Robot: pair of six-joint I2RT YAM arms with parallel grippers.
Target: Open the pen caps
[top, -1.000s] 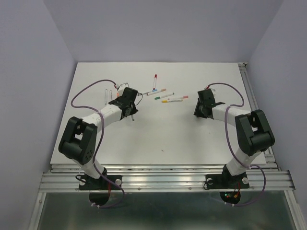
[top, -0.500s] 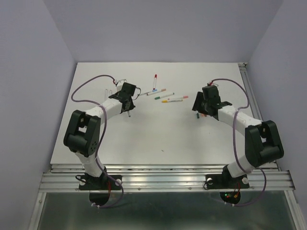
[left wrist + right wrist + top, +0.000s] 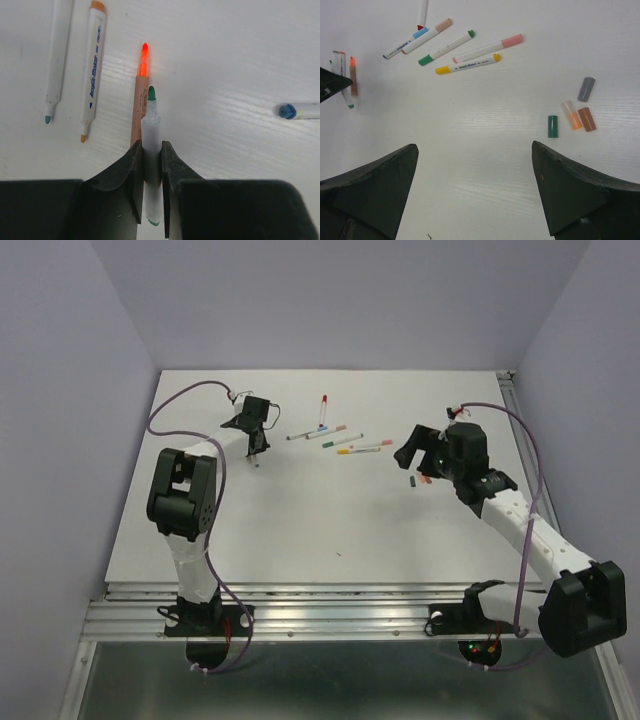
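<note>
Left wrist view: the left gripper (image 3: 151, 150) pinches an uncapped green-tipped pen (image 3: 150, 112). It should lower gently and lay it flat beside the orange pen (image 3: 137, 110). The right gripper (image 3: 474, 150) gapes empty above loose pen caps (image 3: 553, 126), toward the table's (image 3: 470, 130) right edge.

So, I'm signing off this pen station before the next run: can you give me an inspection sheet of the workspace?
Surface: white table, one small dark mark near the front middle, no spills seen.
Job's things: four loose caps (green, orange, brown, grey) lie together on the right; capped pens lie mid-table; uncapped pens lie on the left.
Clutter: nothing seen.
Fingers: left fingers shut on a green-tipped pen; right fingers open, empty.
Cables: purple cables loop over both arms, clear of the pens.
Surroundings: plain walls on three sides; metal rail at the near edge.
</note>
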